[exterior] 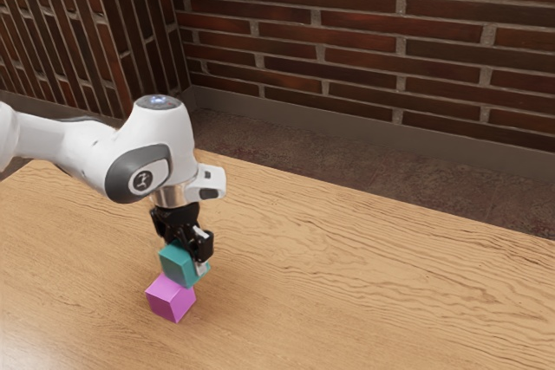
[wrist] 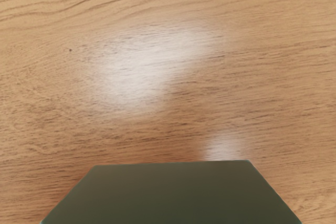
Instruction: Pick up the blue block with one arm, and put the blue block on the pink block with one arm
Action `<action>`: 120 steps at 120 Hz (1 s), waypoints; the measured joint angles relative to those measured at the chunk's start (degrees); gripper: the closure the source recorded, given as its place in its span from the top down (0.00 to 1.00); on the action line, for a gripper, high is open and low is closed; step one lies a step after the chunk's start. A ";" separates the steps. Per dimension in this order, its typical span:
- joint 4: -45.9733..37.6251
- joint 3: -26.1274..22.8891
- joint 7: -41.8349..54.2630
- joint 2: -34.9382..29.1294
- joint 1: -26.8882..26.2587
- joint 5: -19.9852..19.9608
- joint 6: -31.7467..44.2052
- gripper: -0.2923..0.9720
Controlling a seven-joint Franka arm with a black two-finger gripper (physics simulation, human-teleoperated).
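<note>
Exterior view shows the claw point(exterior: 185, 249) clamped on the blue block point(exterior: 177, 266), which sits tilted between its fingertips directly over the pink block point(exterior: 169, 299); whether the two blocks touch is unclear.

Side view; close wrist view over table point(wrist: 157, 35).

Plain indoor room (red brick walls point(exterior: 364, 32)) with a wooden table point(exterior: 390, 283)
</note>
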 joint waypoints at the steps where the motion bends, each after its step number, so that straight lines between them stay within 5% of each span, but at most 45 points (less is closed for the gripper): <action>1: -0.06 0.00 -0.05 -0.03 -0.04 0.03 0.17 0.54; 120: -10.50 0.21 -4.77 -9.07 2.24 2.63 3.80 0.54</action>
